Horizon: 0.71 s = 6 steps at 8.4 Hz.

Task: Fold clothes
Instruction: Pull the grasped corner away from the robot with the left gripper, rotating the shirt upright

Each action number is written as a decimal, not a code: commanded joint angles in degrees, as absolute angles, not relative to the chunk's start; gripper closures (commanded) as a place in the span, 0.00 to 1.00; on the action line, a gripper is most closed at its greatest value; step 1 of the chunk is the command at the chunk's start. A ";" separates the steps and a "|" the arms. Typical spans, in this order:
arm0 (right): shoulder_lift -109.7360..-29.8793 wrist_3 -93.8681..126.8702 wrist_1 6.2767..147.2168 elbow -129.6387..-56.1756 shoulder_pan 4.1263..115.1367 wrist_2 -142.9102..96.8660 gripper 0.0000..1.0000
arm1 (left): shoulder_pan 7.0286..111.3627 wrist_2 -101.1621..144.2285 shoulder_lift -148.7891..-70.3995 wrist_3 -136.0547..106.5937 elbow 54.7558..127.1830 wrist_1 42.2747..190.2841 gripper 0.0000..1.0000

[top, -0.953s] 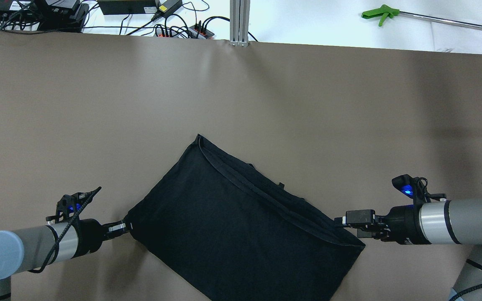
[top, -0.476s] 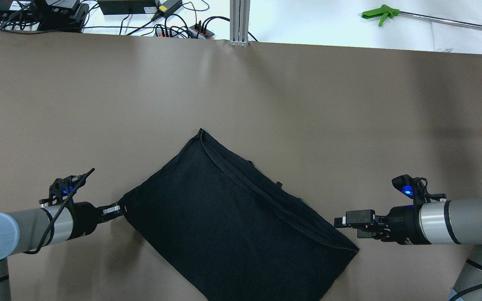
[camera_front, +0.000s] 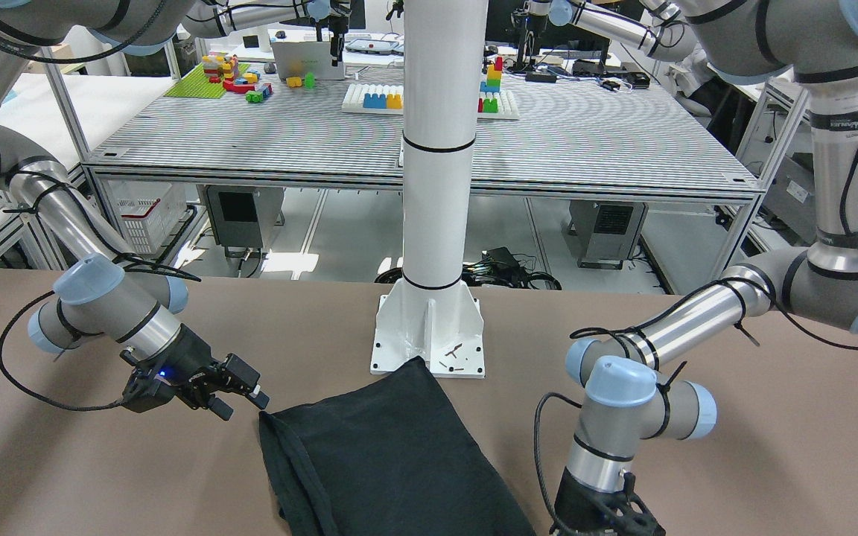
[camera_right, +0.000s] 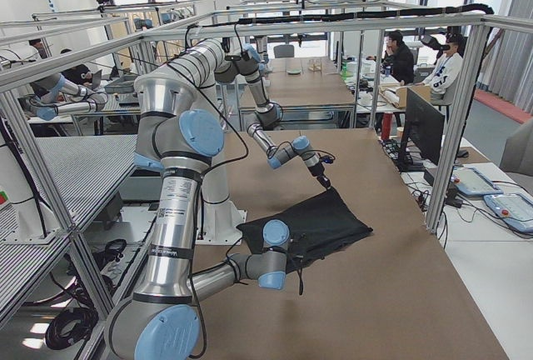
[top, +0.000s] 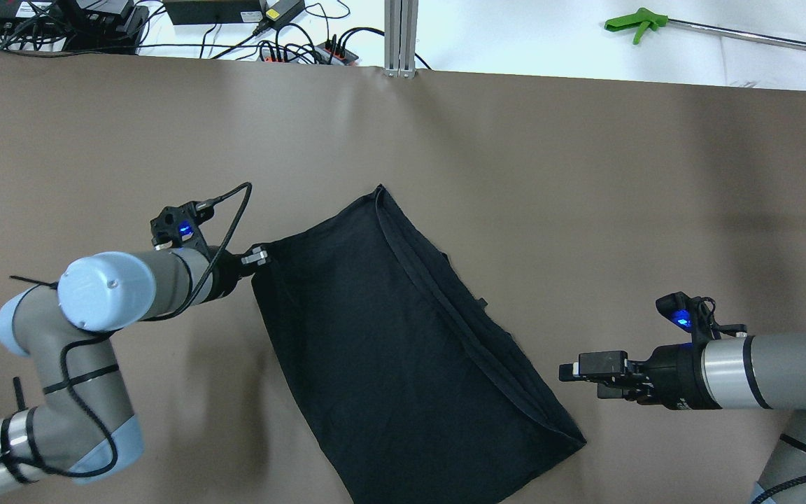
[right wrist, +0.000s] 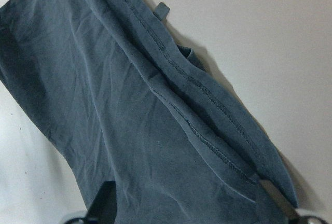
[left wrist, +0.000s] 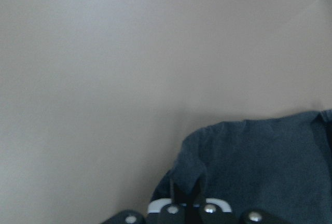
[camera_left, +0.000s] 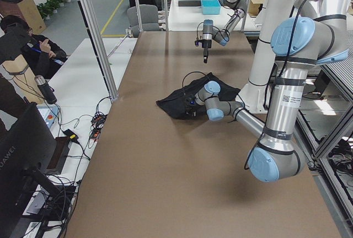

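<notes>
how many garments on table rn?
1. The black garment lies centrally on the table, one corner pinched by the left gripper; the right gripper is open, off its other end. Another could hide beneath.

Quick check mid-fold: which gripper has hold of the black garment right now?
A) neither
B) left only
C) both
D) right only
B: the left gripper is pinched shut on a corner of the black garment, while the right gripper is open, and in the overhead view its tips sit short of the fabric's edge.
</notes>
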<state>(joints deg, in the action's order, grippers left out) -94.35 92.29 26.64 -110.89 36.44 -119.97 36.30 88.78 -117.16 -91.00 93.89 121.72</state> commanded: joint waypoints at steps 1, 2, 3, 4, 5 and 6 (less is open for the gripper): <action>-94.31 92.29 26.72 -110.83 36.47 -119.97 0.06 | 39.90 88.86 -128.11 -88.43 79.68 121.82 1.00; -94.31 92.29 26.72 -110.74 36.47 -119.88 0.06 | 39.90 88.51 -132.76 -87.90 72.67 122.69 1.00; -94.31 92.29 26.72 -110.74 36.47 -119.88 0.06 | 39.82 87.03 -137.15 -87.89 66.07 125.91 1.00; -94.31 92.29 26.72 -110.66 36.47 -119.88 0.06 | 39.47 84.92 -140.85 -87.98 60.35 128.21 1.00; -94.39 92.29 26.72 -110.65 36.56 -119.80 0.06 | 39.46 84.73 -144.37 -87.98 56.81 128.23 1.00; -94.39 92.29 26.72 -110.74 36.65 -119.27 0.06 | 39.81 84.73 -145.27 -87.80 55.56 128.32 1.00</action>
